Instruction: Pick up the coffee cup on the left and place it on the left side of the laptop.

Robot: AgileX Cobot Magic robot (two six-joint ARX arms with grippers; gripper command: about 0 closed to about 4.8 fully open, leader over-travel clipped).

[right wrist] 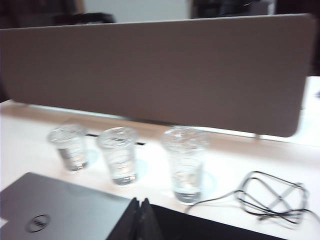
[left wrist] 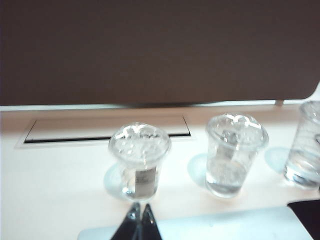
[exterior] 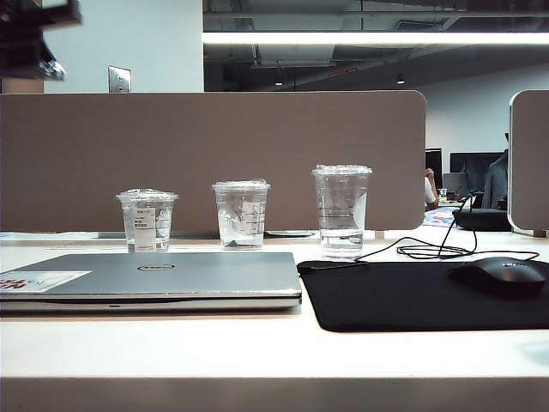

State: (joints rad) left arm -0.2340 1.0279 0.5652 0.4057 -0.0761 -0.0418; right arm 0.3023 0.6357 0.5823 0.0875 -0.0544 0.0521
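A: The left pincer (left wrist: 139, 222) hangs with its fingertips pressed together, holding nothing, still high up and well away from the cup (left wrist: 140, 160). It sits above the laptop (left wrist: 200, 226), whose far edge lies between it and the cup.

B: And the right pincer (right wrist: 140, 220)?

A: Also pressed together and empty, above the seam where the laptop meets the mouse pad (right wrist: 210, 231). It has no part in this step and does best by keeping clear.

B: Where does the cup stand?

A: On the counter (exterior: 257, 352) behind the laptop, leftmost of three clear cups. The exterior view shows its domed lid and white label; the mid cup (exterior: 241, 215) stands near it on the right and the tall cup (exterior: 341, 210) farther on.

B: So what makes a good grasp?

A: The left pincer must spread first, wider than the cup's body. It should take the wall below the lid, around the label's height. The plastic looks thin, so a gentle squeeze seems wise. There appears to be liquid low in the cup, so it should stay upright.

B: Any hazard?

A: The finger nearest the mid cup could nudge it. The lift should clear the laptop's edge before swinging to the bare counter left of the laptop, which the exterior view barely shows.
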